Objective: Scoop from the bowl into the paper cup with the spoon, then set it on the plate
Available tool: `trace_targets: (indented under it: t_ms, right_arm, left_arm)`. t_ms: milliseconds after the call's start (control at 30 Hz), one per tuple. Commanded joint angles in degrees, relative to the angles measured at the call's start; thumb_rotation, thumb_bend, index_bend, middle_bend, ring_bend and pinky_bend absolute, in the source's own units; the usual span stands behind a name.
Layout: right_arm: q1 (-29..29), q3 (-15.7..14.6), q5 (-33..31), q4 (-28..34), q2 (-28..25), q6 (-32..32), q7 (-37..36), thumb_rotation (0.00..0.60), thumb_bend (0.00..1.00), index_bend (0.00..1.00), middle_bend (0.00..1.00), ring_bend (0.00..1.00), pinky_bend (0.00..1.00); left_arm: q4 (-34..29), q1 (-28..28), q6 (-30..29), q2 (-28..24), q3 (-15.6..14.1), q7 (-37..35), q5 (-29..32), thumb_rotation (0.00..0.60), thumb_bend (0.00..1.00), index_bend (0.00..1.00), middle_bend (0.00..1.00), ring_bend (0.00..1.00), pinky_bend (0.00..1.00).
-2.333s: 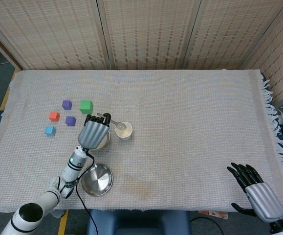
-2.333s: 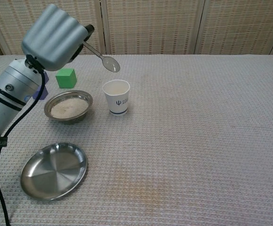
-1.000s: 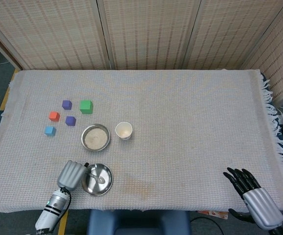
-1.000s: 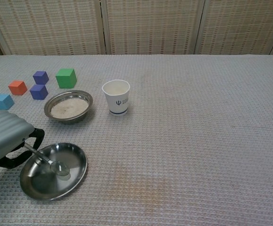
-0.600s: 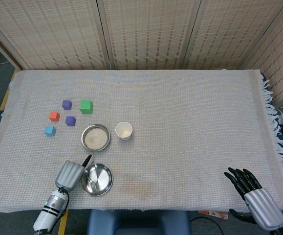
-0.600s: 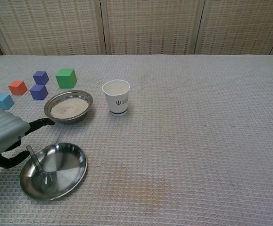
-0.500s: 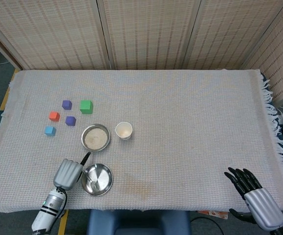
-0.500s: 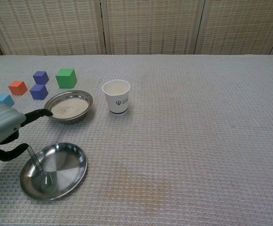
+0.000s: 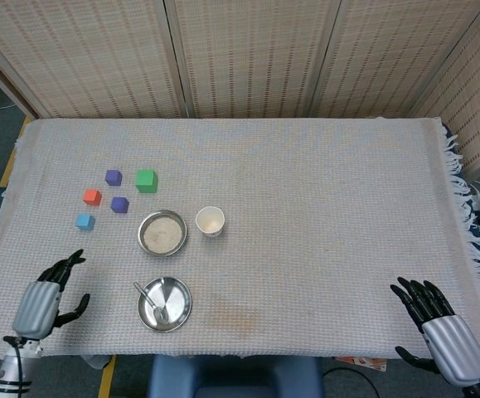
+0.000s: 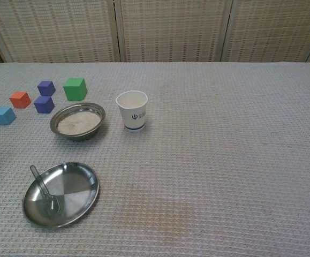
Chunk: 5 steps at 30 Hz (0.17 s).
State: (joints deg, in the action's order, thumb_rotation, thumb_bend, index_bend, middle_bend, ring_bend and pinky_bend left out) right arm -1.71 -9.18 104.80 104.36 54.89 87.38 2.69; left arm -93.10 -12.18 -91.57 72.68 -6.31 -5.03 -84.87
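The metal spoon (image 9: 150,301) (image 10: 43,189) lies in the steel plate (image 9: 177,305) (image 10: 80,190), its handle pointing up-left over the rim. Behind the plate stands the steel bowl (image 9: 162,233) (image 10: 77,121) of pale grain, and right of it the white paper cup (image 9: 210,220) (image 10: 132,110). My left hand (image 9: 45,303) is at the front left corner of the table, well left of the plate, fingers spread and holding nothing. My right hand (image 9: 440,332) hangs at the front right corner, fingers apart and empty. The chest view shows neither hand.
Several small cubes sit at the left: green (image 9: 146,180) (image 10: 75,88), two purple (image 9: 113,177) (image 9: 120,204), orange (image 9: 92,196) (image 10: 20,99) and blue (image 9: 84,221) (image 10: 3,115). A woven screen (image 9: 248,50) closes the back. The cloth's fringed edge (image 9: 470,215) runs down the right.
My left hand has let go of the spoon, which now lies in the plate, and has drawn back left toward the table's front corner with fingers spread. The right hand barely moved.
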Motion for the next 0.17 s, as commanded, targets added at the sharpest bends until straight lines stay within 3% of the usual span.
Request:
trace_targets:
  t_ms: [33, 167]
  right_arm:
    - [-0.1, -0.1, 0.3, 0.3, 0.3, -0.2, 0.8, 0.6, 0.06, 0.0, 0.0, 0.0, 0.0]
    - [-0.4, -0.3, 0.5, 0.7, 0.5, -0.3, 2.0, 0.6, 0.06, 0.0, 0.0, 0.0, 0.0]
  left_arm:
    - [5.8, 6.9, -7.9, -5.2, 0.6, -12.1, -1.6, 0.6, 0.36, 0.0, 0.0, 0.0, 0.16]
    - [6.6, 7.8, -8.2, -5.8, 0.6, -11.5, -3.3, 0.6, 0.36, 0.0, 0.0, 0.0, 0.15]
